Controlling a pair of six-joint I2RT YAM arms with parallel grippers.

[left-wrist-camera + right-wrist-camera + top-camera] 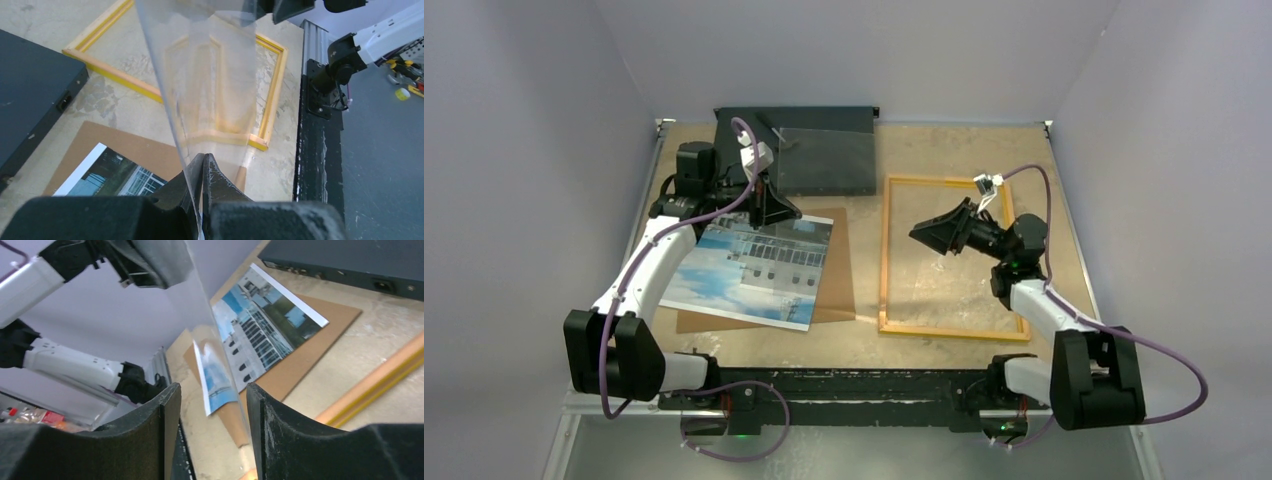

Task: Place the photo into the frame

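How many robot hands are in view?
2: the left hand, shut on the clear pane near the far edge of the photo, and the right hand, open above the frame.

Soft, even overhead light, faint shadows; frame (115, 75) warped through clear sheet (210, 75), pale glare on it
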